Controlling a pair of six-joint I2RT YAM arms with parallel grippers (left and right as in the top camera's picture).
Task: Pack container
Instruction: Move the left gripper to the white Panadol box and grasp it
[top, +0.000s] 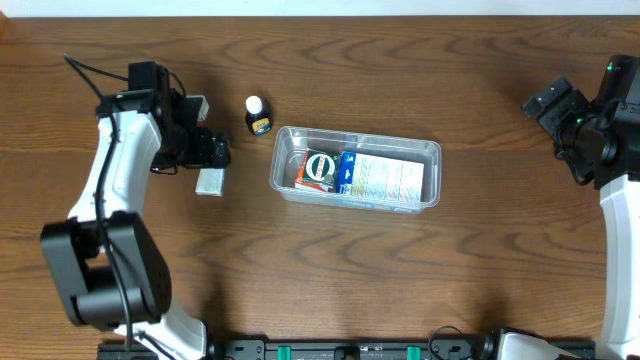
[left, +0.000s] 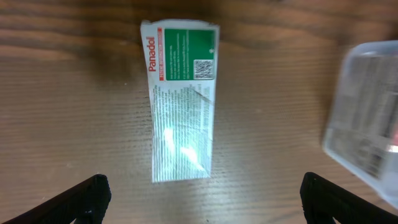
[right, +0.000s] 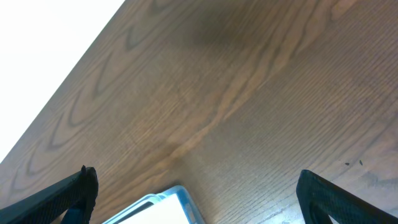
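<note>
The clear plastic container (top: 432, 175) stands mid-table and holds a red-and-green box (top: 318, 169) and a blue-and-white box (top: 378, 177). A white-and-green Panadol box (top: 210, 181) lies flat on the table left of it, also in the left wrist view (left: 182, 99). My left gripper (top: 218, 150) is open and empty just above that box; its fingers (left: 202, 199) are apart from the box. The container's corner shows in the left wrist view (left: 367, 130). My right gripper (top: 545, 102) is open and empty at the far right (right: 196, 193).
A small dark bottle with a white cap (top: 256, 115) stands just beyond the container's left end. A white object with a pale blue edge (right: 158, 208) shows at the bottom of the right wrist view. The table's far edge is close to the right gripper.
</note>
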